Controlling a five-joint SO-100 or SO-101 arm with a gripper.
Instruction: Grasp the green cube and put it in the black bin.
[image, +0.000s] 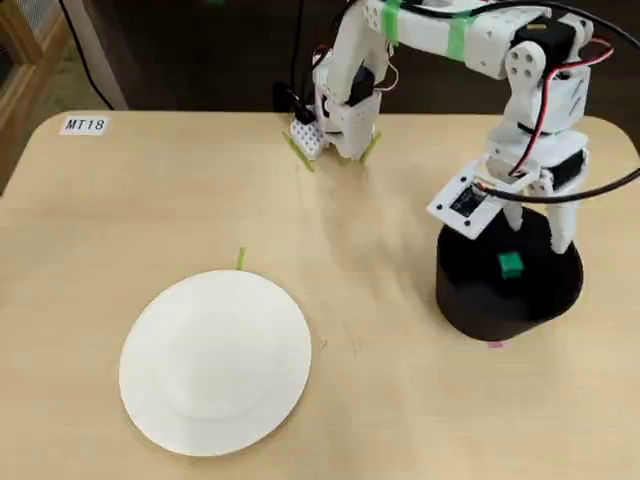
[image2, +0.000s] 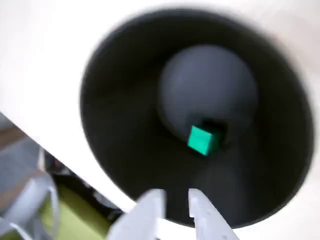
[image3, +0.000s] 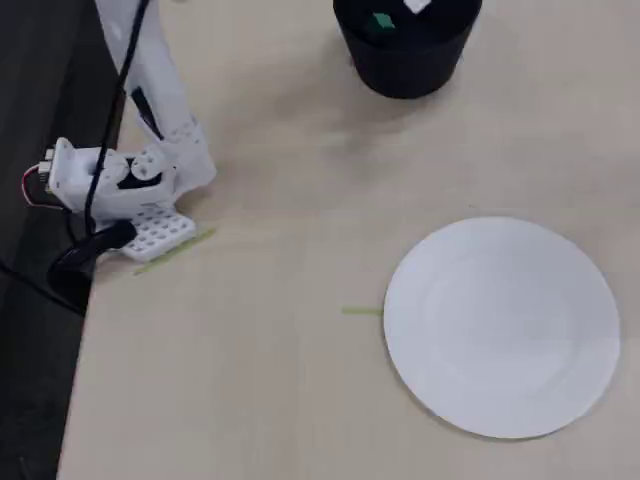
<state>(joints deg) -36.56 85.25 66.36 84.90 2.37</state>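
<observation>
a white robot arm (image: 470, 40) reaches over a pale wooden counter (image: 380, 400) to a black bin (image: 508, 290) at about 3 o'clock in a fixed view. the end effector (image2: 175, 197) hangs just above the bin's mouth, entering the wrist view from 6 o'clock; its two pale fingers (image2: 150, 207) sit close together with a thin gap between them and nothing held, so it has let go. the cube (image2: 202, 140), small and bright green, is apart from the fingers, down inside the bin against the dark floor, slightly toward 5 o'clock of the floor's centre in the wrist view. in a fixed view the cube (image: 510, 263) shows inside the rim, and in another it shows near the rim at 12 o'clock (image3: 381, 22).

a flat white plate (image: 215, 362) lies at about 7 o'clock, well apart from the bin, with a wide strip of bare counter between them. a thin green tape strip (image: 240, 259) touches the plate's far edge. the arm's base (image: 340, 120) stands at the counter's back edge, near 12 o'clock. a white label (image: 84, 125) sits near the back left corner.
</observation>
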